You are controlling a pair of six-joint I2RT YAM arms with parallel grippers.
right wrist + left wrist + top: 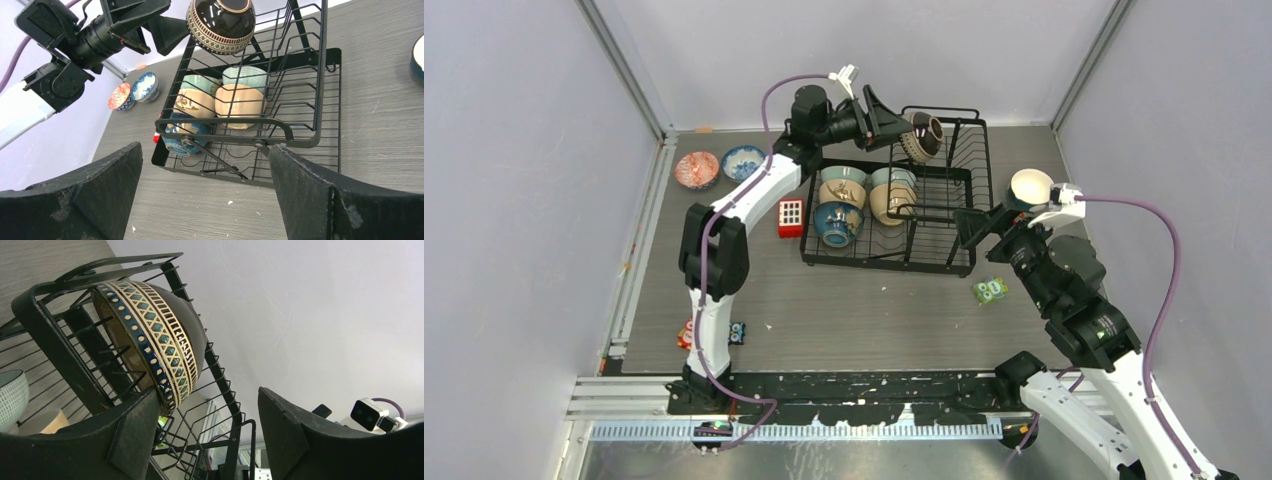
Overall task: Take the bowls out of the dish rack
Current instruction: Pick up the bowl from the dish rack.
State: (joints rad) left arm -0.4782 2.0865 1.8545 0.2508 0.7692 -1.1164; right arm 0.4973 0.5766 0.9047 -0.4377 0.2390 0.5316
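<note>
On the far left of the counter [874, 310], well clear of the rack [944, 262], a red bowl [696, 168] and a blue bowl [743, 160] sit side by side, upright. A small block [791, 217] stands just left of the rack's tray.

The left pincer [896, 122] is at the far left corner of the rack's basket, jaws apart. One finger is at the rim of the dark bowl [921, 135] and the other stands clear of it, so nothing is gripped yet. That bowl is perched on edge on the basket's top wires, tilted, with its mouth towards the pincer.

It looks like glazed ceramic: stiff, fairly heavy for its size, slick and liable to chip. The rounded outside offers little purchase. The best hold is probably across the wall at the rim, one finger inside and one outside, closed firmly. It should then lift straight off so the foot does not catch a wire.

Below it, the tray bowls [889, 203] stand in the slots, packed against each other. Their upper rims are the only free edges.

Right of the rack, a cream bowl [1030, 186] sits on the counter. The right pincer [987, 235] hangs near it, jaws wide apart and empty.
</note>
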